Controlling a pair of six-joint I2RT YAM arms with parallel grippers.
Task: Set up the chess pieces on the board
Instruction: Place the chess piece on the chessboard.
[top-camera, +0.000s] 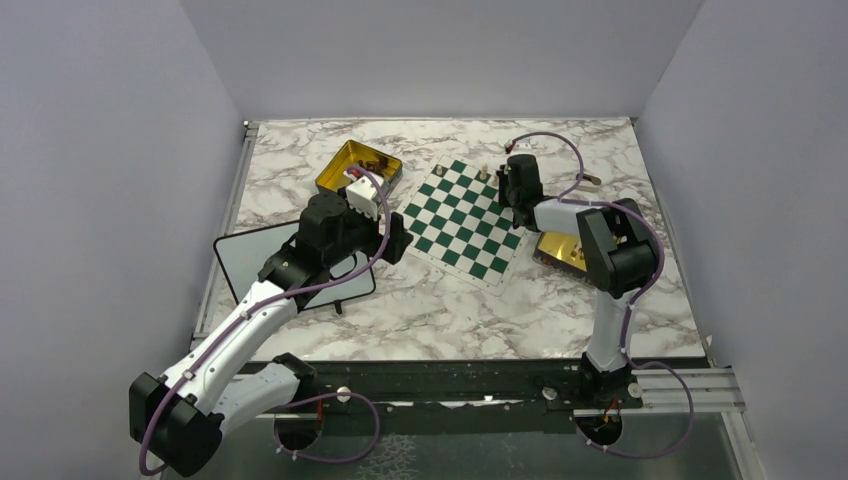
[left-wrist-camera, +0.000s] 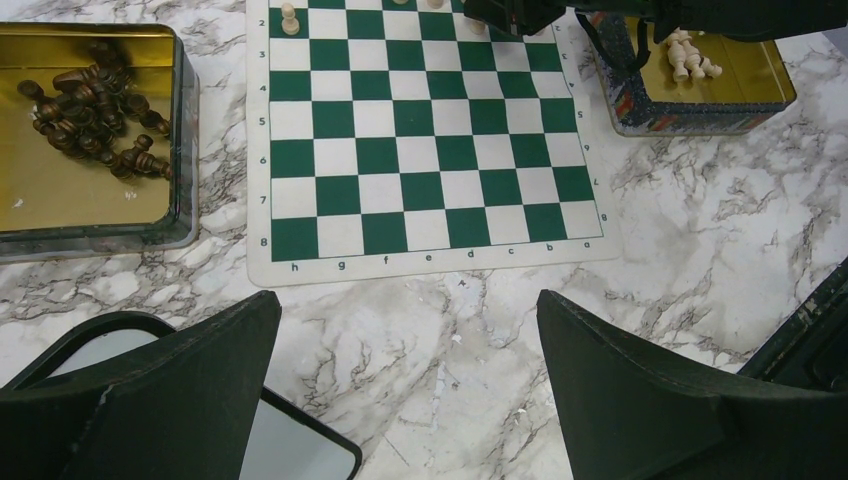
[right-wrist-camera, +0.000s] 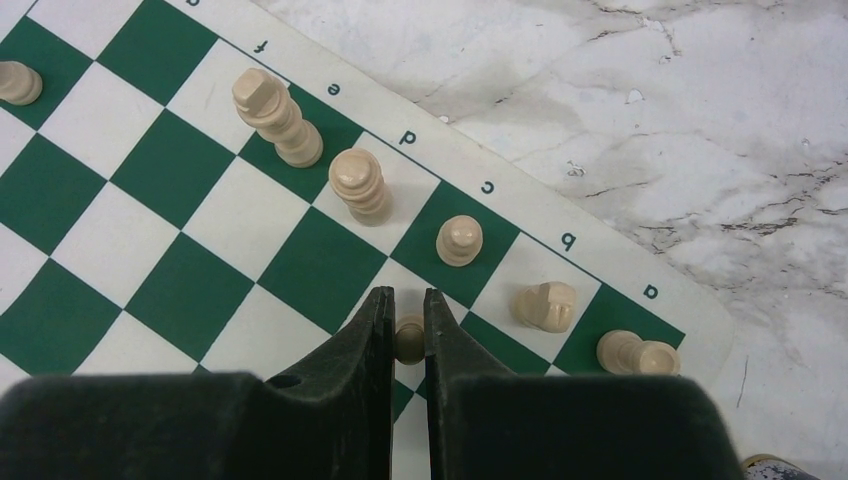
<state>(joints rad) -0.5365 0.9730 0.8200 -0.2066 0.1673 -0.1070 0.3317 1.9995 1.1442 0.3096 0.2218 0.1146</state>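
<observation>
— Which man is the pale piece (right-wrist-camera: 409, 338) in the right gripper (right-wrist-camera: 408, 318)?
— Can't tell (its fingers (right-wrist-camera: 372, 335) hide nearly all of it). Toward ten o'clock, a second piece (right-wrist-camera: 15, 82) is cut by the edge.
— Overhead?
— The far-row pieces (top-camera: 485, 172) are too small to name.

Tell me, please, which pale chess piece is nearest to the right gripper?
The small pale piece pinched in the closed right gripper, just in front of the row along the lettered edge of the board. The other pale pieces stand free, apart from the gripper.
</observation>
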